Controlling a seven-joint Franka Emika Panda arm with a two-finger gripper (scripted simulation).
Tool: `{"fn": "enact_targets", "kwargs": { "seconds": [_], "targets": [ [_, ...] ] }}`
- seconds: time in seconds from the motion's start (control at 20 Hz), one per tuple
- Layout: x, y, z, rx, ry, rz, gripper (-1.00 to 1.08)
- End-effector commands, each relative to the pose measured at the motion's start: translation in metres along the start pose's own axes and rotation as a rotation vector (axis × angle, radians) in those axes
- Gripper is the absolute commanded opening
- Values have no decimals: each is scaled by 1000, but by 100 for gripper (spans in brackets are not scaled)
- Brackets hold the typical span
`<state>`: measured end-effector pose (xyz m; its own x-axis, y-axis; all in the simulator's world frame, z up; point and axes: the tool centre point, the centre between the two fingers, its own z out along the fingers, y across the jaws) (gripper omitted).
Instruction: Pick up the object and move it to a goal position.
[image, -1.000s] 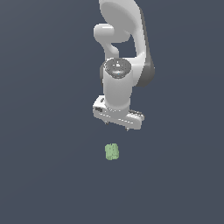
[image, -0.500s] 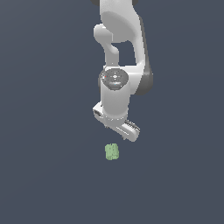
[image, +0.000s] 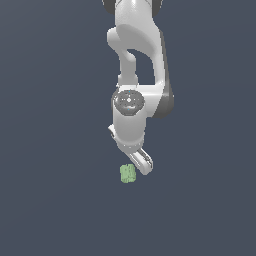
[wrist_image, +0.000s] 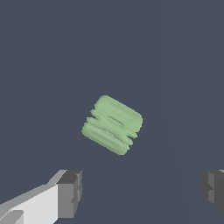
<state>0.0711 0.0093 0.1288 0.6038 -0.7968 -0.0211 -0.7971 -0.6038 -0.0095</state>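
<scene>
The object is a small pale green block with ridged sides. It lies on the dark grey floor in the exterior view (image: 128, 173) and near the middle of the wrist view (wrist_image: 112, 125). My gripper (image: 137, 161) hangs just above and slightly behind it, turned at an angle. In the wrist view the gripper (wrist_image: 142, 192) is open and empty, its two dark fingertips (wrist_image: 70, 192) wide apart. The block lies ahead of the fingers and touches neither.
The white arm (image: 137, 60) rises from the gripper toward the upper edge of the exterior view. The plain dark grey floor (image: 50, 200) spreads all around the block.
The gripper has come down closer to the block and has rotated about its vertical axis. The block has not moved.
</scene>
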Motion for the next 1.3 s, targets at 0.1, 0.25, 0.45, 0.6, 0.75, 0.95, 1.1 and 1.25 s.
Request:
{"fn": "enact_targets", "kwargs": {
  "seconds": [0.1,0.25,0.45,0.6,0.75,0.95,1.1,1.25],
  "targets": [
    [7,-5,9,-2,4,127,100],
    [12,-8,14,-2,7,209,100],
    [18,-13,22,-3,12,313,100],
    [21,-15,26,-4,15,377,100],
    [24,-17,30,-4,18,429,100],
    [26,-19,34,-4,21,478,100],
    [27,-20,35,-4,22,500,100],
    [27,-20,36,-4,23,510,100]
  ]
}}
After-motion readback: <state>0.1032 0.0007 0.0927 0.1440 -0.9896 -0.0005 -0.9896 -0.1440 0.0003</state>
